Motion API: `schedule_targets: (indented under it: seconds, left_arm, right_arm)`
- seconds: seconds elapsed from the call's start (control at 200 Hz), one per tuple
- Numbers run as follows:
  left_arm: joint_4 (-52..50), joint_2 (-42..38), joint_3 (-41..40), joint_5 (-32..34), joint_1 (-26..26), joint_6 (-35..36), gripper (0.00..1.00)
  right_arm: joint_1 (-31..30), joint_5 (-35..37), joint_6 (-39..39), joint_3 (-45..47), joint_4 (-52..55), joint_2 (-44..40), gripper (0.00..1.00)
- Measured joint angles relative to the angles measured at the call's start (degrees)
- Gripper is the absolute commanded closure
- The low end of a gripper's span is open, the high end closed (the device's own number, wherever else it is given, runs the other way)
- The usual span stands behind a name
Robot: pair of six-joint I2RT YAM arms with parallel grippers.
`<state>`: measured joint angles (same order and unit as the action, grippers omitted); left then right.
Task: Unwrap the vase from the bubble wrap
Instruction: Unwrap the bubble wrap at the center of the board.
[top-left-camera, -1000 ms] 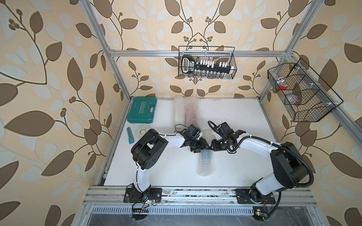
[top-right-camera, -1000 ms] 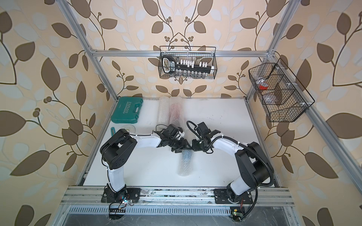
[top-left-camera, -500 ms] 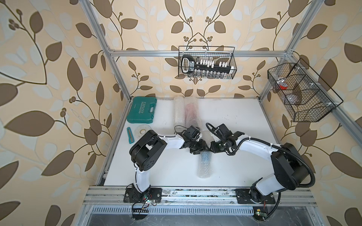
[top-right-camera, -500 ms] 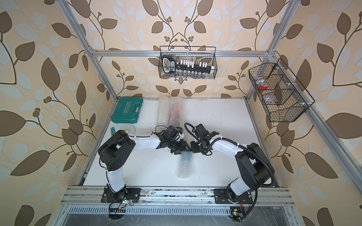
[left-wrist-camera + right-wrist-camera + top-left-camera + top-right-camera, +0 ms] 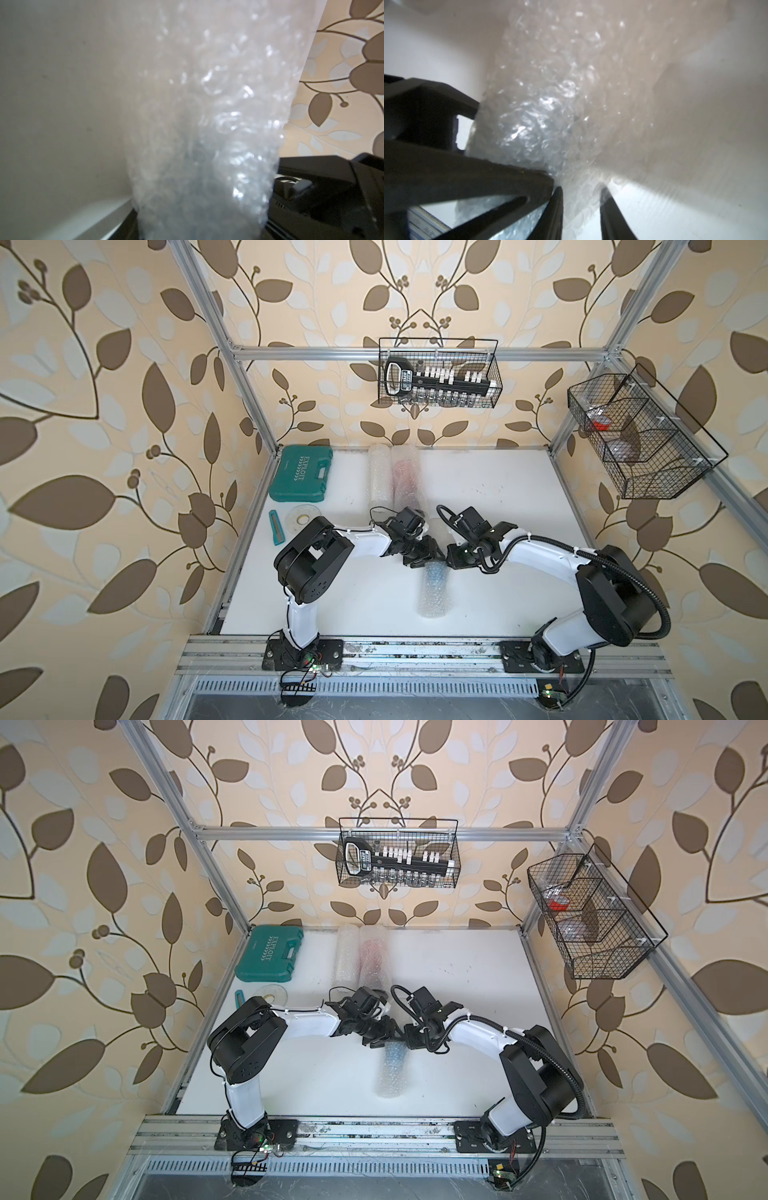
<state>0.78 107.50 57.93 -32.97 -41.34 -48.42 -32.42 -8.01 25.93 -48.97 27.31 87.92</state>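
A roll of bubble wrap [image 5: 434, 593] [image 5: 390, 1073] lies lengthwise mid-table, and a dark bluish shape shows through its middle. The vase itself is hidden inside. My left gripper [image 5: 430, 558] [image 5: 383, 1038] is half open across the roll, and the wrap [image 5: 207, 124] fills its wrist view. My right gripper [image 5: 452, 560] [image 5: 580, 188] sits just right of it, almost touching. Its fingers [image 5: 557, 207] stand a little apart with a loose flap of wrap [image 5: 550, 104] between them. Whether they pinch the flap does not show.
Two more bubble-wrap rolls [image 5: 380, 477] [image 5: 409, 479] lie at the back, one with something pinkish inside. A green tool case [image 5: 301, 479], a tape roll [image 5: 302, 519] and a teal cutter [image 5: 276, 528] sit at the back left. Wire baskets [image 5: 438, 373] [image 5: 636, 435] hang on the walls.
The right gripper has edged nearer, its jaws closing a little beside the left gripper at the roll. The left gripper and the roll have barely moved.
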Motion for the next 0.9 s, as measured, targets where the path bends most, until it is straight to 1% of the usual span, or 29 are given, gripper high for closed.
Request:
schedule_targets:
  seconds: [0.18, 0.32, 0.58, 0.77, 0.9]
  left_arm:
    - [0.9, -0.4, -0.7, 0.3, 0.0, 0.0, 0.49]
    - [1.2, -0.8, -1.1, 0.8, 0.0, 0.0, 0.49]
    - [1.4, -1.6, -1.8, 2.3, 0.0, 0.0, 0.5]
    - [2.1, -2.7, -3.1, 3.6, 0.0, -0.2, 0.52]
    - [2.9, -3.1, -3.7, 3.9, 0.0, -0.2, 0.53]
  right_arm:
    - [2.2, 0.6, 2.2, 0.1, -4.1, 0.3, 0.69]
    - [3.6, 1.1, 3.0, 0.1, -6.5, 2.0, 0.69]
    - [3.8, 1.4, 3.1, -0.2, -7.9, 5.9, 0.68]
    - [3.9, 2.4, 3.9, -0.9, -9.6, 6.8, 0.76]
    - [4.9, 2.4, 4.7, -0.9, -11.5, 7.4, 0.78]
